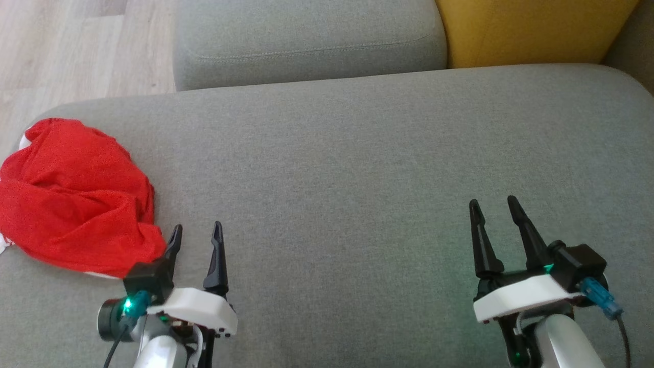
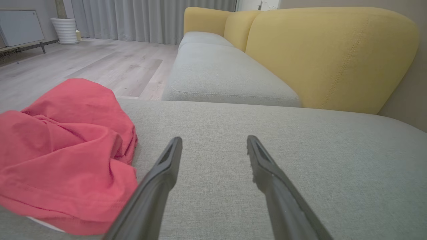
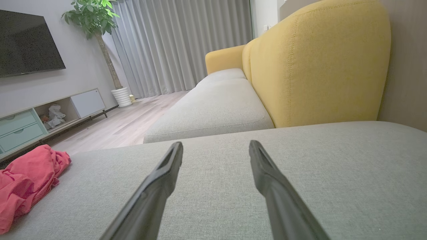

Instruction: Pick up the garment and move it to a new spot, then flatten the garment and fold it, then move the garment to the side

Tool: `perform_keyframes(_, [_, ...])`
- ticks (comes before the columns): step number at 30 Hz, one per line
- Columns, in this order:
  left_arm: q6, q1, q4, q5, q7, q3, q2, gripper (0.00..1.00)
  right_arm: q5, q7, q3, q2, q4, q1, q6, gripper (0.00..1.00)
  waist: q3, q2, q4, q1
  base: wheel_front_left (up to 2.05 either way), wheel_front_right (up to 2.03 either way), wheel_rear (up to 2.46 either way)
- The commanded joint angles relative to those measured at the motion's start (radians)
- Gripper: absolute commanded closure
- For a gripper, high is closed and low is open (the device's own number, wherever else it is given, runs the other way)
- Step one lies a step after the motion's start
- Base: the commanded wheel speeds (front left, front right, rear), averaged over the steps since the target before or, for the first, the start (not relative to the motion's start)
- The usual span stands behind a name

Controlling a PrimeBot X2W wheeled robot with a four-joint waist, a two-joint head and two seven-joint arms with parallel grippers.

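while red garment (image 1: 71, 199) lies crumpled at left edge of grey sofa seat (image 1: 357, 168), left gripper (image 1: 197, 226) hovers just beside it, near front edge, fingers parted, holding nothing. right gripper (image 1: 493, 201) well apart toward right side, fingers parted, empty.
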Motion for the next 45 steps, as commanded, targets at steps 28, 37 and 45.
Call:
perform_keyframes(28, [0.009, 0.0, -0.051, 0.031, -0.013, 0.123, -0.001, 0.0, 0.074, -0.013, 0.168, -0.007, -0.005, -0.001, -0.001, 0.0, -0.055, 0.0, 0.47, 0.0, 0.0, 0.0, 0.0])
perform_keyframes(37, [0.022, 0.03, -0.1, 0.027, -0.013, 0.163, -0.001, 0.0, 0.091, -0.013, 0.227, -0.007, 0.023, -0.047, -0.001, 0.0, -0.034, 0.0, 0.494, 0.0, 0.0, 0.0, 0.0])
perform_keyframes(45, [0.019, 0.031, -0.101, 0.028, -0.013, 0.172, -0.001, 0.0, 0.098, -0.019, 0.225, -0.007, 0.043, -0.05, -0.001, 0.0, -0.038, 0.0, 0.487, 0.0, 0.0, 0.0, 0.0])
